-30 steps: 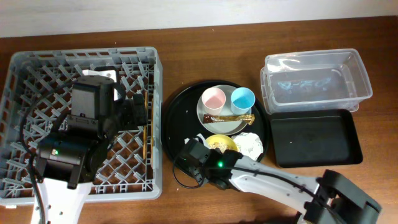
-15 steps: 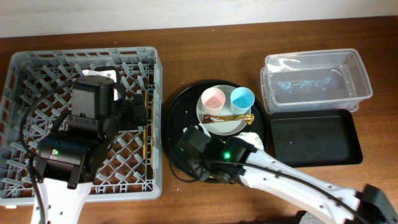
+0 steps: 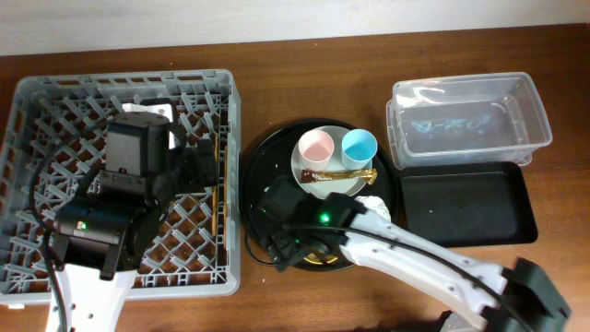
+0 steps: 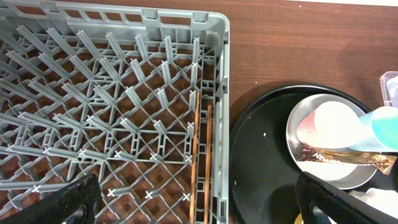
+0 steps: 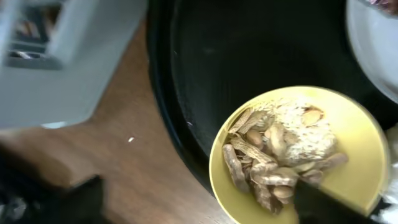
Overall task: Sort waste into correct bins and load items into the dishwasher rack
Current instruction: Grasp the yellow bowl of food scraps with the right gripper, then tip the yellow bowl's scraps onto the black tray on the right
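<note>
Brown wooden counter (image 3: 304,83) carried everything. Left fingers (image 4: 73,200) hung spread wide above the dishwasher rack (image 4: 224,74), gripping nothing. Two chopsticks (image 4: 200,155) lay side by side on the rack's floor, along the wall nearest the round black tray (image 4: 261,162). Right fingers (image 5: 320,202) were likewise spread (and empty), one over the yellow bowl (image 5: 354,155) of food scraps (image 5: 280,146), the other over bare counter. That bowl sat at the tray's edge, near the plate (image 3: 336,186) bearing pink cup (image 3: 316,146), blue cup (image 3: 359,145) and wrapper (image 3: 346,173).
</note>
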You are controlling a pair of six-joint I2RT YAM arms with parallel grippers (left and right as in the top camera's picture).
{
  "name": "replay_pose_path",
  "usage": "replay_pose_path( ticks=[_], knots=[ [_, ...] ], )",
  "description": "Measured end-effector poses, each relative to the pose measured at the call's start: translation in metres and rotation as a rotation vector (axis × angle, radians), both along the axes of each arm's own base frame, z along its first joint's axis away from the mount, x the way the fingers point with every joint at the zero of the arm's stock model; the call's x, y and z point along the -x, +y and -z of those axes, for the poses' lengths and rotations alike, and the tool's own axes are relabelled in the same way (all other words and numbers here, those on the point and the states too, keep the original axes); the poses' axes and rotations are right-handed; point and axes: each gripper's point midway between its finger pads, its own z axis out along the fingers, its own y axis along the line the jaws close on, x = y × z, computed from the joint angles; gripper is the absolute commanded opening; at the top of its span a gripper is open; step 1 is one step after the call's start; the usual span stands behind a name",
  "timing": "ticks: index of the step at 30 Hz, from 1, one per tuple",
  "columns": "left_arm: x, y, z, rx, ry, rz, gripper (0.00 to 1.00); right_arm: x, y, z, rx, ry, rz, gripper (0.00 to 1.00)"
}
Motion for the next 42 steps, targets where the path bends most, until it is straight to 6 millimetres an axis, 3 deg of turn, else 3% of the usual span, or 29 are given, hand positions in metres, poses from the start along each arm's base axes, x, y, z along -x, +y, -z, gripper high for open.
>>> replay_pose_path(
  ticks=[6,8,9,12,16,18,21,25,28,30,32,35,38,42],
  knots=[
    [0.0,0.0,0.0,0.0,0.0,0.0,0.99,-0.002,0.004,0.049,0.084,0.073,0.0,0.44],
    [0.0,0.0,0.0,0.0,0.0,0.0,0.99,-0.001,0.003,0.069,0.122,0.102,-0.001,0.25],
    [0.0,0.0,0.0,0.0,0.0,0.0,0.99,0.0,0.002,0.074,0.135,0.112,0.0,0.24],
    [0.0,0.0,0.0,0.0,0.0,0.0,0.99,0.001,0.001,0.076,0.14,0.116,0.0,0.04],
    [0.0,0.0,0.0,0.0,0.0,0.0,0.99,0.004,-0.007,0.073,0.173,0.128,0.01,0.04],
    [0.0,0.0,0.0,0.0,0.0,0.0,0.99,0.006,-0.009,0.069,0.191,0.139,0.007,0.04],
    [0.0,0.0,0.0,0.0,0.0,0.0,0.99,0.009,-0.014,0.046,0.234,0.173,0.003,0.04],
    [0.0,0.0,0.0,0.0,0.0,0.0,0.99,-0.001,-0.016,-0.016,0.25,0.121,0.028,0.04],
    [0.0,0.0,0.0,0.0,0.0,0.001,0.99,-0.008,-0.031,-0.053,0.227,0.068,0.068,0.04],
    [0.0,0.0,0.0,0.0,0.0,0.0,0.99,-0.02,-0.051,-0.066,0.209,0.059,0.133,0.04],
    [0.0,0.0,0.0,0.0,0.001,0.0,0.99,-0.053,-0.103,-0.09,0.165,0.021,0.3,0.04],
    [0.0,0.0,0.0,0.0,0.0,0.0,0.99,-0.071,-0.162,-0.107,0.117,0.029,0.435,0.04],
    [0.0,0.0,0.0,0.0,0.0,0.0,0.99,-0.085,-0.231,-0.107,0.059,0.077,0.573,0.04],
    [0.0,0.0,0.0,0.0,0.0,0.0,0.99,-0.083,-0.287,-0.099,-0.202,0.149,0.652,0.04]
  ],
)
